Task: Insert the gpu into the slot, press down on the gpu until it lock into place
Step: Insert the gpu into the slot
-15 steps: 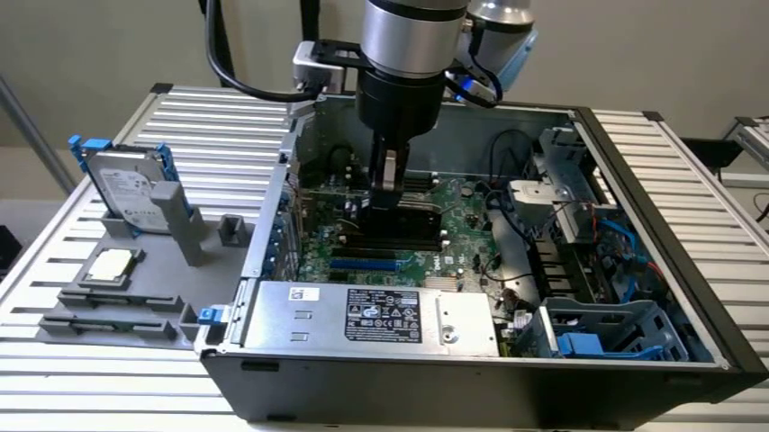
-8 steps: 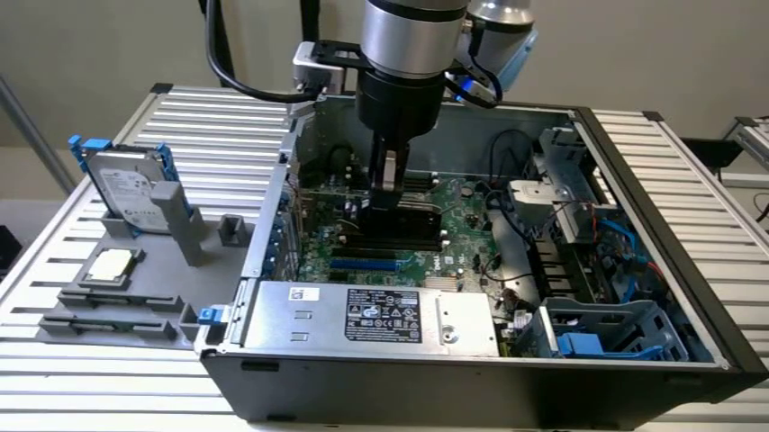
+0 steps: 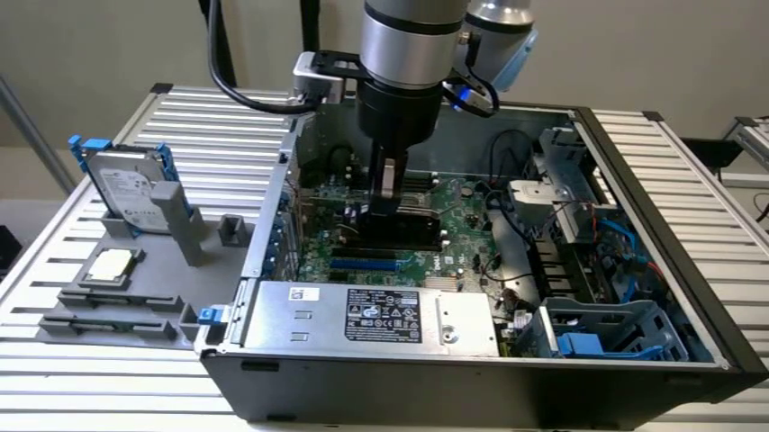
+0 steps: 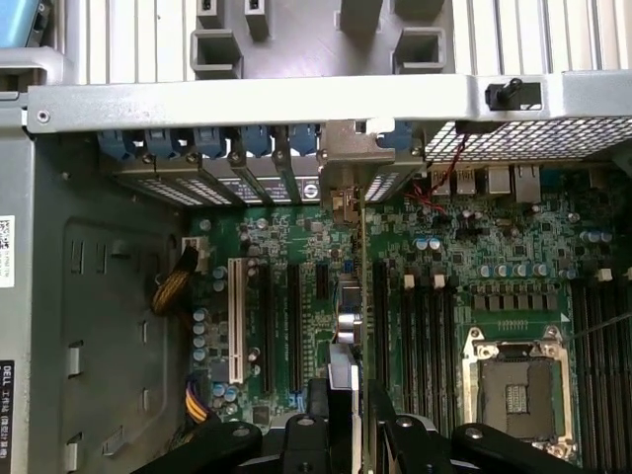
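Note:
The gpu stands on edge on the motherboard, a black card under my gripper. In the wrist view the gpu is a thin edge-on line running from my gripper to its silver end bracket at the case's rear wall. The fingers are shut on the card's top edge. In the exterior view a bright-blue slot lies just beside the card, toward the power supply. The connector under the card is hidden, so I cannot tell whether the card is seated.
The silver power supply box fills the case's near side. Black memory strips and the CPU socket lie beside the card. Cables and a blue drive cage sit on the exterior view's right. A hard drive stands outside the case.

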Available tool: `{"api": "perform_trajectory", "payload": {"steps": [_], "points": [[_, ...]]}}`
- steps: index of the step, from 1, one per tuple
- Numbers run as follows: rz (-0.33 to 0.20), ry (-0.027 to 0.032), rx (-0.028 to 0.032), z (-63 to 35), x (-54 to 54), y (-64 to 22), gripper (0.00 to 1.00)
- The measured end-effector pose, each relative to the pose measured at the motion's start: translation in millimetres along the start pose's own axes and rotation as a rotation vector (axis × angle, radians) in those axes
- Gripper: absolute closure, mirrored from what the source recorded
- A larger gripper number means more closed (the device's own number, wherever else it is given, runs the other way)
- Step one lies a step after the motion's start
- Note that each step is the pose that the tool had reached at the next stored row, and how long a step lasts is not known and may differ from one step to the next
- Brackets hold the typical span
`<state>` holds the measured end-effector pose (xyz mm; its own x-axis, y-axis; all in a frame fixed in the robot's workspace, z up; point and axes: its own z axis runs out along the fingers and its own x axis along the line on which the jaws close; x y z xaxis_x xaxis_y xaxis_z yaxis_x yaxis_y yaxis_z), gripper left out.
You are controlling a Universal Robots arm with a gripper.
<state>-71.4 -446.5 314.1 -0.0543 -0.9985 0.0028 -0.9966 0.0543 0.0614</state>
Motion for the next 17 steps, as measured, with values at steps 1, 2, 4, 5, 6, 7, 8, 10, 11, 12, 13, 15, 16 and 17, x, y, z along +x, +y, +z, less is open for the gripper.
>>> {"api": "perform_trajectory", "payload": {"steps": [1,2,4,5,6,7,8,10,11,12,13,15,16,17], "points": [[0.0,0.0,0.0,1.2,0.0,0.1,0.74],[0.0,-0.0001,0.0,2.3,0.1,0.4,0.74],[0.0,-0.0008,0.0,4.0,0.1,1.0,0.74],[0.0,-0.0011,-0.0001,4.5,0.1,1.4,0.74],[0.0,-0.0014,-0.0001,5.1,0.1,1.7,0.74],[0.0,-0.0017,-0.0002,5.6,0.2,2.0,0.74],[0.0,-0.002,-0.0002,6.0,0.2,2.2,0.74],[0.0,-0.0029,-0.0001,7.0,0.2,2.5,0.74],[0.001,-0.0033,-0.0002,7.5,0.2,2.6,0.74],[0.002,-0.0037,-0.0002,8.1,0.2,2.7,0.74],[0.003,-0.0039,-0.0002,8.8,0.2,2.8,0.74],[0.005,-0.0043,-0.0002,10.1,0.2,3.1,0.74],[0.007,-0.0044,-0.0003,10.9,0.2,3.1,0.74],[0.009,-0.0046,-0.0002,11.7,0.2,3.3,0.74]]}}
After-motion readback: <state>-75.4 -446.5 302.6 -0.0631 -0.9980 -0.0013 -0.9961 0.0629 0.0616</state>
